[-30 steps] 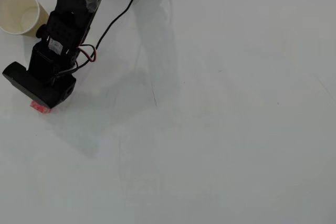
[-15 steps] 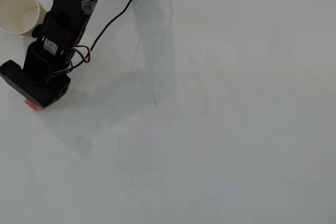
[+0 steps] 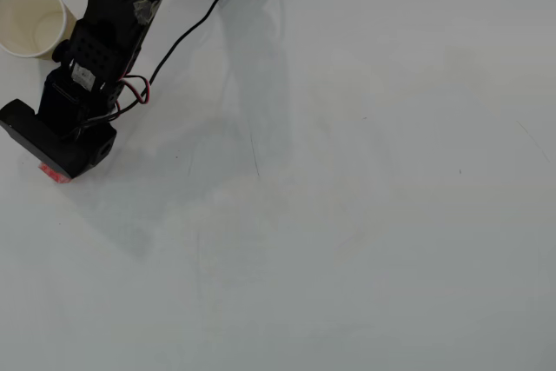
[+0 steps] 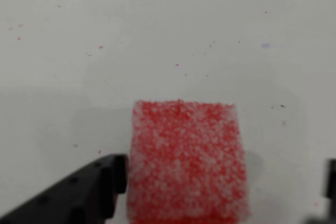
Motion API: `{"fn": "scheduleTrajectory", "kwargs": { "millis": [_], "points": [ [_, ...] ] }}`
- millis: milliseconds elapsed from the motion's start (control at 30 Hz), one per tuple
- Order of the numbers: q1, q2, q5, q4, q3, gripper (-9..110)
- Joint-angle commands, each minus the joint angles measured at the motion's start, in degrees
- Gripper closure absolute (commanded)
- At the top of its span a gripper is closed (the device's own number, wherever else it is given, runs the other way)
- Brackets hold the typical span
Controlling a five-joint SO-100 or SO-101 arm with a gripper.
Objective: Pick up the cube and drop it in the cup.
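Observation:
The cube (image 4: 186, 161), red with whitish speckles, fills the lower middle of the wrist view and rests on the white table. My gripper (image 4: 226, 179) is open around it. The left finger (image 4: 79, 195) is at the cube's left face, while the right finger (image 4: 331, 182) stands apart at the frame edge. In the overhead view only a red sliver of the cube (image 3: 53, 175) shows under the black gripper (image 3: 56, 162) at the far left. The cream cup (image 3: 33, 19) stands upright at the top left, beside the arm.
The black arm (image 3: 109, 32) reaches down from the top left of the overhead view, with a black cable (image 3: 187, 36) trailing to its base. The white table (image 3: 347, 215) stretches to the right and bottom.
Since one second ago the gripper head has shifted slightly left in the overhead view, and the visible red sliver shifted with it. Nothing has moved in the last half second.

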Motion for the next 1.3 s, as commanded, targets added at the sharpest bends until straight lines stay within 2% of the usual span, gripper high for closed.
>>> {"fn": "scheduleTrajectory", "kwargs": {
  "millis": [0,167,333,533,667,1267],
  "points": [
    [0.6,1.9,-0.9,-2.1,-9.8,78],
    [0.9,1.8,-0.5,-2.1,-10.1,87],
    [1.0,1.8,-0.8,-2.1,-10.1,90],
    [1.1,1.8,-0.9,-2.1,-10.1,88],
    [1.3,1.2,-0.9,-2.4,-10.1,82],
    [2.4,-3.3,-0.9,-2.9,-11.8,82]
  ]
}}
